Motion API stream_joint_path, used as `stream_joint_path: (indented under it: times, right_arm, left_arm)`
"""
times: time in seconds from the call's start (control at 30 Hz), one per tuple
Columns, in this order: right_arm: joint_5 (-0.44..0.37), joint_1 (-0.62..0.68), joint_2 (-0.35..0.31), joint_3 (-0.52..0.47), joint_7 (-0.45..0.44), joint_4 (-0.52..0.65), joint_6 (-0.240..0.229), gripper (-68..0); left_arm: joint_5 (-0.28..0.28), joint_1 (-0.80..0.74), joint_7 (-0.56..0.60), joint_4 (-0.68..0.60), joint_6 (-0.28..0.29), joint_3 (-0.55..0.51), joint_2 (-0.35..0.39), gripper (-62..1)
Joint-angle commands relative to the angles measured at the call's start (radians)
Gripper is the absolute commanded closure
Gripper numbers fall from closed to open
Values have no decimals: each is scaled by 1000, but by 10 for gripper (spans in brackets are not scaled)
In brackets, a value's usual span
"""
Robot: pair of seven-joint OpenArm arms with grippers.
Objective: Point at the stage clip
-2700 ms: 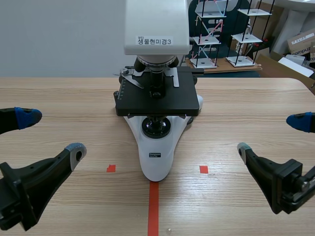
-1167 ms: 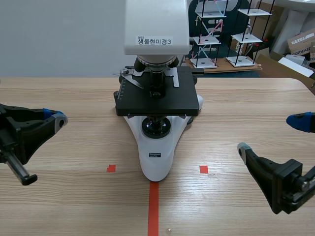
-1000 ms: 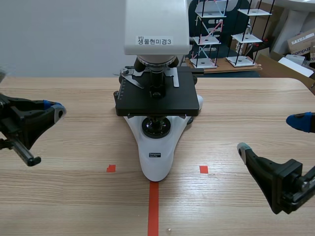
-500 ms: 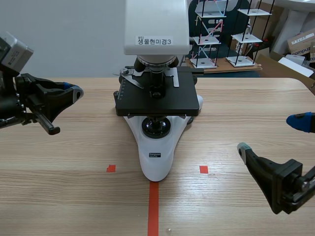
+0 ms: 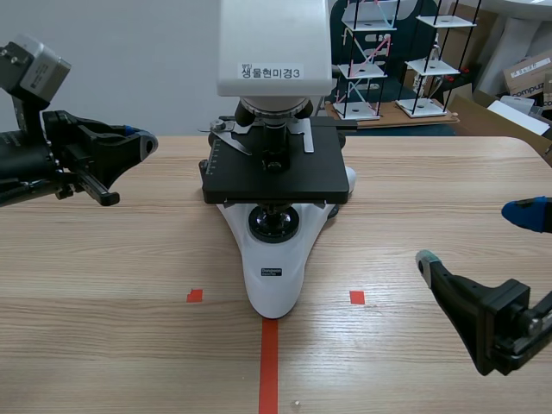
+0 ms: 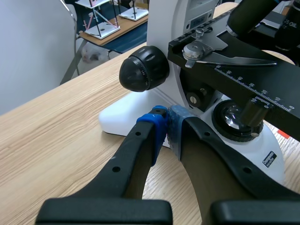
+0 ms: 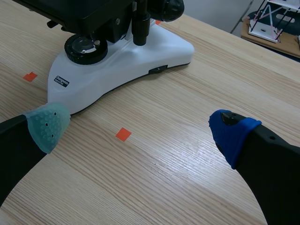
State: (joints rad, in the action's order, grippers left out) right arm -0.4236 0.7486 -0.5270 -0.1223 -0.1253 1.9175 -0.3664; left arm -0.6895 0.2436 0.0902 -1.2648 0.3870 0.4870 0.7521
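**Left wrist view.** The left gripper [image 6: 168,125] has two thick, matte-black fingers [image 6: 136,159]. They are gently curved, with small round recesses along their flanks, and each has its own flat black block at the rear. One tip carries a deep blue pad [image 6: 157,124]; the other pad is paler blue and dotted [image 6: 177,129].

**Scene view.** A grey box [image 5: 33,65] with rounded corners is mounted behind this gripper. A thin black rod [image 5: 97,188] sits beneath its fingers.

**Right wrist view.** The right gripper [image 7: 140,131] has fingers of the same black build. One pad is pale grey-green with dots [image 7: 47,125]; the other is smooth and deep blue [image 7: 232,133]. In the scene view, a blocky black mount [image 5: 500,332] lies behind the fingers.
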Motion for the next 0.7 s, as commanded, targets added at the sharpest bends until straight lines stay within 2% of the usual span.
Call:
stream_joint_path:
  times: [0.0, 0.67]
  right_arm:
    - [-7, 0, -13, -1, -14, 10, 0, -679]
    - [-7, 0, -13, -1, -14, 10, 0, -679]
  left_arm:
    - [-10, 20, 17, 2, 1, 1, -16, -32]
    - [-10, 39, 18, 24, 2, 26, -29, -32]
